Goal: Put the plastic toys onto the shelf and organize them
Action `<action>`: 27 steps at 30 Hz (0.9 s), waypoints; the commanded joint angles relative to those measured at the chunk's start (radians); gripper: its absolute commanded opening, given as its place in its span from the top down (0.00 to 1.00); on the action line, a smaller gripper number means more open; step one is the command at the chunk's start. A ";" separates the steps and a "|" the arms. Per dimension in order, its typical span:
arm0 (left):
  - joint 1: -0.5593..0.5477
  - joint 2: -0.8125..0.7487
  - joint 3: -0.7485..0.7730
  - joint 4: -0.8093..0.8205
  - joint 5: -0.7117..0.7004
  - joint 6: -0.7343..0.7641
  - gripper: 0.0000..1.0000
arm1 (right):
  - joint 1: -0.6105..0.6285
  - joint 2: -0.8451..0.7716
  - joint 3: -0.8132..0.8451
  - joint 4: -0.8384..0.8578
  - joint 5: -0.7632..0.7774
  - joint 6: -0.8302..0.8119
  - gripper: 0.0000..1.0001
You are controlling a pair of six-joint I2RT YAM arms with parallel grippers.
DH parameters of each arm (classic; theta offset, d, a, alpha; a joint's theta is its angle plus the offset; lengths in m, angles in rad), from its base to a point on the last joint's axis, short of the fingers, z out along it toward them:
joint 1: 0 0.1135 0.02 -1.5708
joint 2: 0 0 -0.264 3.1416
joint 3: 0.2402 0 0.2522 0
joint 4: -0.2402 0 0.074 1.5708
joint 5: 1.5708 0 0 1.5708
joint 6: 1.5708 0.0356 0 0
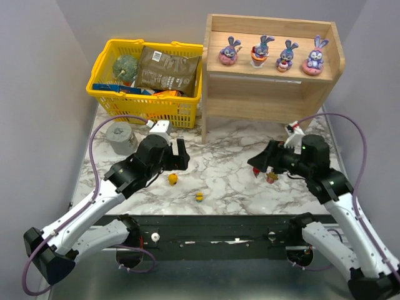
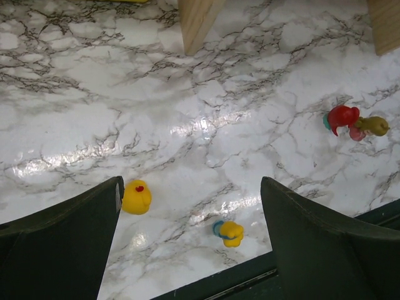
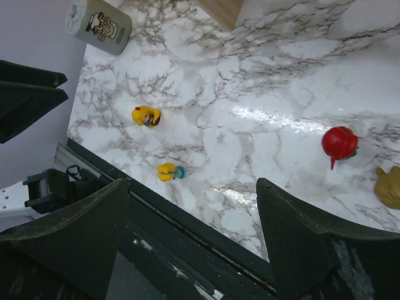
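Purple-blue bunnies (image 1: pixel 263 50) line the top of the wooden shelf (image 1: pixel 269 94), tinier toys (image 2: pixel 136 197) lie on the marble table (image 1: pixel 231 156) before it, the left claw (image 2: pixel 190 181) and right claw (image 3: pixel 192 181) gape empty, and the print on the dark packet (image 1: pixel 167 70) left of it is illegible.

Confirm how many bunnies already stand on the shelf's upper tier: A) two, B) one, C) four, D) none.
C: four purple-blue bunnies stand in a row on the upper tier of the shelf.
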 commanded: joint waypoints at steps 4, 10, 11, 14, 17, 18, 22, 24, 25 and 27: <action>0.005 -0.076 -0.091 0.003 -0.060 -0.046 0.01 | 0.325 0.089 -0.033 0.219 0.365 0.044 0.14; 0.007 -0.140 -0.129 -0.098 -0.096 -0.040 0.01 | 0.857 0.194 -0.106 0.426 0.835 -0.004 0.14; 0.007 -0.165 -0.126 -0.112 -0.107 -0.040 0.01 | 0.923 0.279 -0.103 0.463 0.916 -0.002 0.13; 0.007 -0.230 -0.152 -0.127 -0.135 -0.051 0.01 | 1.085 0.445 -0.064 0.488 1.168 0.061 0.12; 0.007 -0.278 -0.163 -0.124 -0.153 -0.052 0.01 | 1.161 0.553 -0.012 0.448 1.313 0.188 0.11; 0.007 -0.284 -0.163 -0.121 -0.155 -0.051 0.01 | 1.197 0.625 0.005 0.428 1.386 0.269 0.11; 0.007 -0.275 -0.158 -0.126 -0.147 -0.046 0.01 | 1.248 0.788 0.113 0.256 1.504 0.511 0.09; 0.007 -0.255 -0.152 -0.130 -0.144 -0.045 0.01 | 1.264 0.829 0.159 0.149 1.538 0.632 0.09; 0.008 -0.252 -0.152 -0.135 -0.141 -0.043 0.01 | 1.267 0.860 0.166 0.130 1.538 0.662 0.09; 0.007 -0.249 -0.152 -0.135 -0.135 -0.043 0.01 | 1.278 0.878 0.163 0.116 1.538 0.726 0.09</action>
